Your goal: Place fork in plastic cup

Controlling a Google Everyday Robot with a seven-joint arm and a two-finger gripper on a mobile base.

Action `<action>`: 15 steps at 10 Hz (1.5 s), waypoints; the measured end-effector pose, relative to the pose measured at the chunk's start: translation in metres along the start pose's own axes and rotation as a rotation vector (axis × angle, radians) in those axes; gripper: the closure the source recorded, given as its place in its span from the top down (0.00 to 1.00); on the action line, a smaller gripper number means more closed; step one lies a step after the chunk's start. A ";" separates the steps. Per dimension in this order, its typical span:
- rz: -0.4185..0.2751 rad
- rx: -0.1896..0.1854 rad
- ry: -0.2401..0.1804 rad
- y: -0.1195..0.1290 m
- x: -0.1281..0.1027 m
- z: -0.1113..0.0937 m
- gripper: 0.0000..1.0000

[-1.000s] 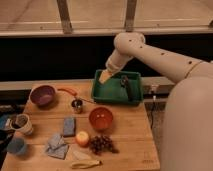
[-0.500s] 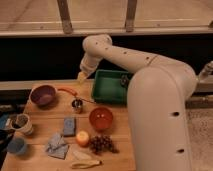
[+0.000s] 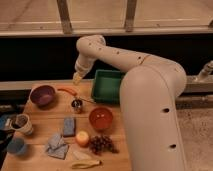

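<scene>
The small blue plastic cup (image 3: 16, 146) stands at the table's front left corner. A thin dark utensil (image 3: 87, 100), likely the fork, lies next to the small metal cup (image 3: 76, 105) at the table's back middle. My gripper (image 3: 77, 78) hangs above the table's back edge, over the orange carrot-like piece (image 3: 67, 91), a little behind and above the metal cup and far from the blue cup. Nothing shows in it.
A green tray (image 3: 107, 85) sits at the back right and a purple bowl (image 3: 42, 95) at the back left. Also on the table are a red bowl (image 3: 101, 118), a white cup (image 3: 22, 123), a blue sponge (image 3: 69, 126), a grey cloth (image 3: 56, 146), an orange fruit (image 3: 82, 138), grapes (image 3: 101, 144) and a banana (image 3: 86, 163).
My arm has swung left, from over the green tray to over the table's back edge near the carrot-like piece. The things on the table have not moved.
</scene>
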 end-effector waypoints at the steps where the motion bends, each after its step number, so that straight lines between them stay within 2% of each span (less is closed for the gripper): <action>1: -0.006 -0.012 0.007 0.002 -0.001 0.004 0.51; 2: -0.010 -0.025 0.015 0.004 -0.002 0.016 0.51; 4: -0.025 -0.055 0.026 0.016 -0.011 0.054 0.51; 6: -0.019 -0.064 0.034 0.018 -0.008 0.093 0.51; 8: -0.012 -0.080 0.040 0.021 -0.013 0.123 0.51; 10: -0.005 -0.088 0.048 0.019 -0.014 0.134 0.51; 12: 0.014 -0.090 0.064 0.007 -0.007 0.143 0.51; 15: 0.087 -0.089 0.065 -0.009 0.020 0.142 0.51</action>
